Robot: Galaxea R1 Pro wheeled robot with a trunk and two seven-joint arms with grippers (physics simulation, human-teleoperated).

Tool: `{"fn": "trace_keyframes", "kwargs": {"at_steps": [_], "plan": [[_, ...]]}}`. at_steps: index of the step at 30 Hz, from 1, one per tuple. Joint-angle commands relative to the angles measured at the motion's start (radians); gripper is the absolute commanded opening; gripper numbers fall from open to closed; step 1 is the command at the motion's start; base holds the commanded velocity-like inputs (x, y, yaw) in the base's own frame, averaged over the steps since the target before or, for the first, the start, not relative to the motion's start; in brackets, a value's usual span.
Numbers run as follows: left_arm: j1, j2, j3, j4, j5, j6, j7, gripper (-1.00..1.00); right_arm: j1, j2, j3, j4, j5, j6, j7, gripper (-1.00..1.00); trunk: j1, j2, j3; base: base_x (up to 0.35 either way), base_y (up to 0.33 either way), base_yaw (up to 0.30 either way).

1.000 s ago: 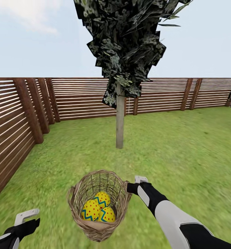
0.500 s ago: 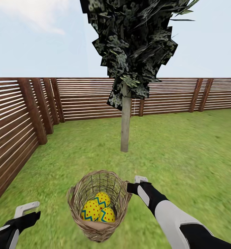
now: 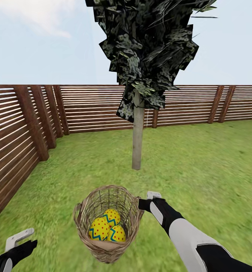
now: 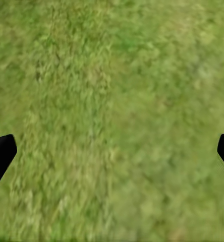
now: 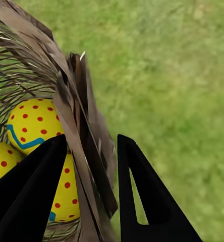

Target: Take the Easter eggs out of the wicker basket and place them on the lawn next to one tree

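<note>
1. Head view: the wicker basket (image 3: 108, 223) hangs just in front of us above the lawn (image 3: 201, 166). We hold it by its rim with the right gripper (image 3: 144, 204). All three Easter eggs (image 3: 107, 227) lie bunched at its bottom. The tree (image 3: 138, 132) stands a little beyond, before the fence (image 3: 84, 107). We judge the basket light but springy. Its open weave will flex at the rim, so the load may swing on a one-sided hold.

2. Head view again: the left gripper (image 3: 19, 238) hovers low at our left, well apart from the basket.

3. Left wrist view: we see blurred grass (image 4: 112, 121) and two dark fingertips (image 4: 1, 154) at the far edges. The left claw is spread wide and empty.

4. Right wrist view: the right fingers (image 5: 31, 196) straddle the basket wall (image 5: 84, 151), one inside, one outside, clenched on the weave.

5. Right wrist view, the eggs (image 5: 34, 126): yellow shells with red dots and a blue zigzag, smooth and rounded. We expect them hard and slippery. They are best taken across the middle, not the tapered ends.
</note>
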Motion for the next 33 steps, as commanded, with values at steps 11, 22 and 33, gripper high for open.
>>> {"fn": "trace_keyframes", "kwargs": {"at_steps": [11,22,33], "plan": [[0.0,-0.021,0.0,0.009,0.01,-0.019,0.003,1.0,0.0,0.0,-0.003,-0.001,-0.017,0.003,-0.001,-1.0,0.001,-0.001,-0.001,0.339,0.0,0.084],[0.0,-0.029,-0.001,0.011,0.009,-0.038,-0.002,1.0,0.0,0.0,-0.003,-0.001,-0.017,0.003,-0.001,-1.0,0.001,-0.001,-0.001,0.339,0.0,0.073],[0.001,-0.029,-0.001,0.021,0.011,-0.04,-0.007,1.0,0.0,0.0,-0.003,-0.001,-0.017,0.002,-0.001,-1.0,0.001,-0.001,-0.001,0.339,0.021,0.003]]}}
